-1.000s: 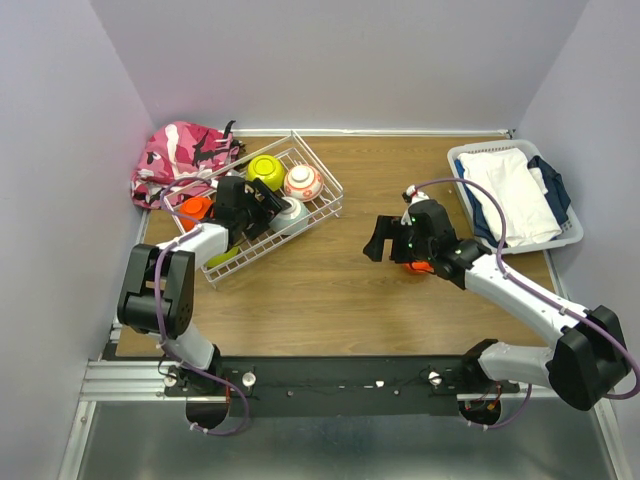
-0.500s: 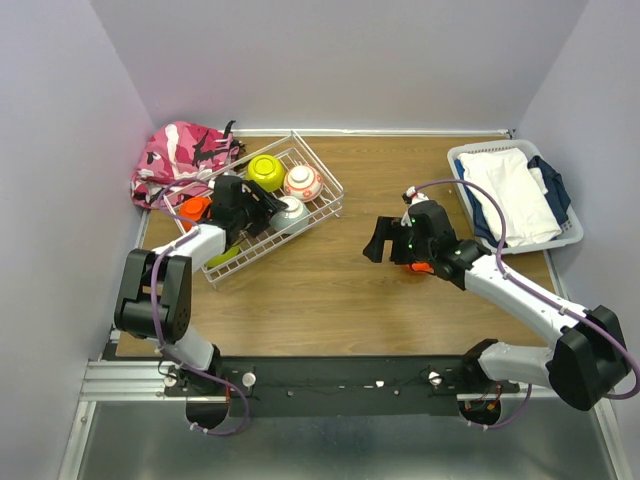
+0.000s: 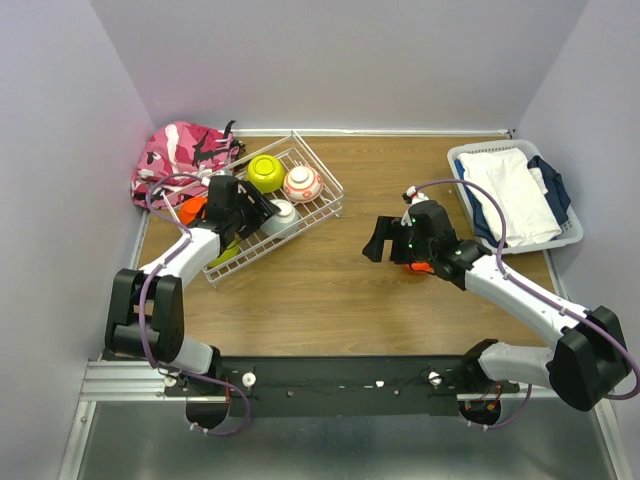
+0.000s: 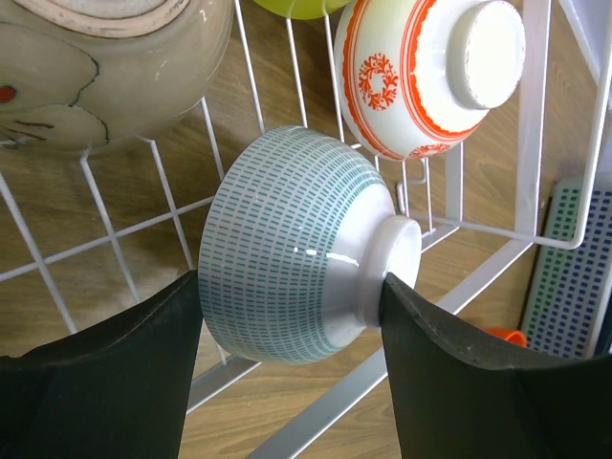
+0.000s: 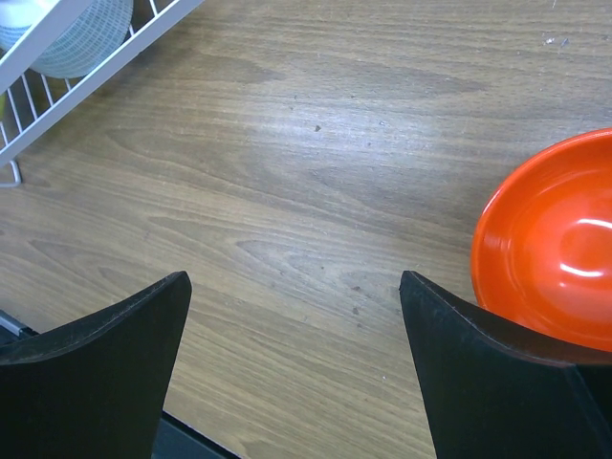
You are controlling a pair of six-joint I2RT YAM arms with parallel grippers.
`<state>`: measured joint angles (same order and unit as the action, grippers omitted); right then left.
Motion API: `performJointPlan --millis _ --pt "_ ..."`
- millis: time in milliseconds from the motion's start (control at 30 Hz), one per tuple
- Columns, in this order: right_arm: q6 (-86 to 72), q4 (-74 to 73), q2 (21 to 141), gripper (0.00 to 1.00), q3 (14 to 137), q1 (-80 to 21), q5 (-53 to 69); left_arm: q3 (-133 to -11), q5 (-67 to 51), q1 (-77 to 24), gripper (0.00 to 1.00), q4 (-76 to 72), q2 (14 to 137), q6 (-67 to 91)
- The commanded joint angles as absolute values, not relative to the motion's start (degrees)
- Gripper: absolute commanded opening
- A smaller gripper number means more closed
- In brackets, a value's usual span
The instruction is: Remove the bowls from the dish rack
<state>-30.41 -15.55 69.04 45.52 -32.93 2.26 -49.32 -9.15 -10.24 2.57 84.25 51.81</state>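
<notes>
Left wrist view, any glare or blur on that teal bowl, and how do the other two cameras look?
Left wrist view: the teal bowl is sharp, with a small glint on its side. Right wrist view: bright reflections inside the orange bowl, the table's wood grain crisp. Top external view: even light, soft shadows, no glare.

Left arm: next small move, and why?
Probably a short lift, straight up. The left gripper is clamped across the pale teal dashed-pattern ceramic bowl, rim to foot. The bowl lies on its side in the white wire dish rack, close to the white red-patterned bowl, so pulling sideways risks snagging.
</notes>
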Motion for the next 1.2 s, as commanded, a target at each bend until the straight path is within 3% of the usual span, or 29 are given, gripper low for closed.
performJointPlan --millis 0,600,1167 --pt "-30.8 -15.0 68.0 0.98 46.0 -33.2 3.0 -53.3 -6.5 -10.9 0.48 5.5 80.8 45.5" --pt "-28.1 -19.5 67.3 0.98 49.8 -33.1 0.6 -61.9 0.9 -16.6 0.48 13.8 74.6 24.0" --pt "-27.2 -31.1 68.7 1.00 61.3 -33.1 -5.0 -61.5 17.8 -36.1 0.48 12.6 67.9 -6.7"
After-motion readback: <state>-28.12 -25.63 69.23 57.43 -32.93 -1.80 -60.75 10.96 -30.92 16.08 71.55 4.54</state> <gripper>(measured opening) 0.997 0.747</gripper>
